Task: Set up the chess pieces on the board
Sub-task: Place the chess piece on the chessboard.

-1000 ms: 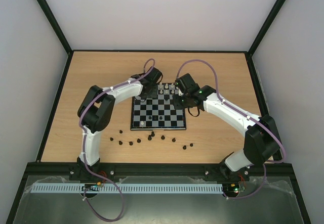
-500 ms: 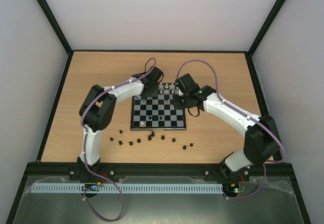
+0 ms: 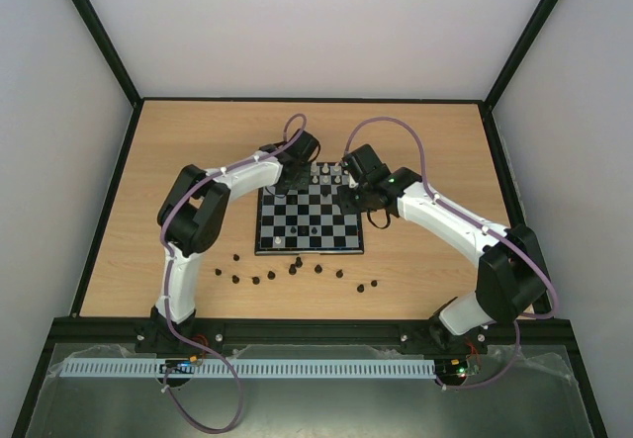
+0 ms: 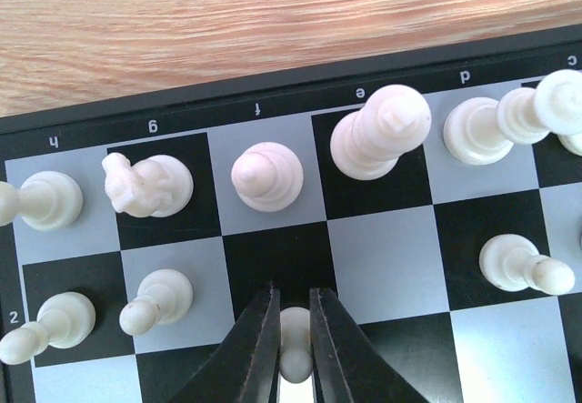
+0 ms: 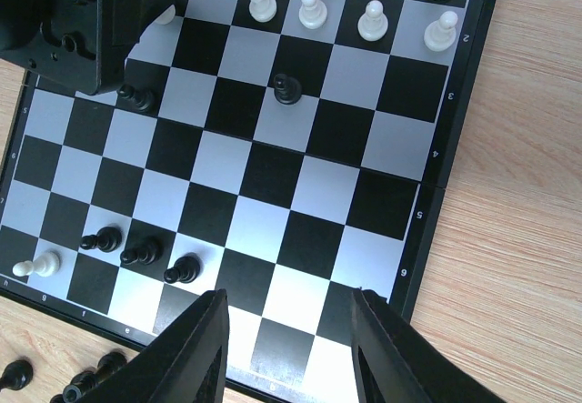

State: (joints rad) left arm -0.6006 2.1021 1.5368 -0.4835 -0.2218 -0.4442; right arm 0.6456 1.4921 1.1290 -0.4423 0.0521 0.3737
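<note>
You've got a light wood-grain table (image 3: pixel 425 161) with a dark rim, boxed in by plain pale walls. The board (image 3: pixel 341 222) sits mid-table in the top view, square to the table edges. The white pieces (image 3: pixel 329 173) are lined along its upper edge, and loose black pieces (image 3: pixel 297 270) are scattered on bare wood just below its lower edge.

In the left wrist view the file letters (image 4: pixel 257 108) run h to c across the top of the frame. Your left end effector (image 4: pixel 293 298) is pinched narrow on a white pawn (image 4: pixel 295 335) at bottom centre, in the f file. The pawn's long axis runs top-to-bottom in frame, head toward the bottom. It's probably upright, but that's hard to call from nearly straight overhead.

Your right end effector (image 5: pixel 289 298) hangs over the board's edge at the bottom of its own view, fingers partly spread, nothing between them.
</note>
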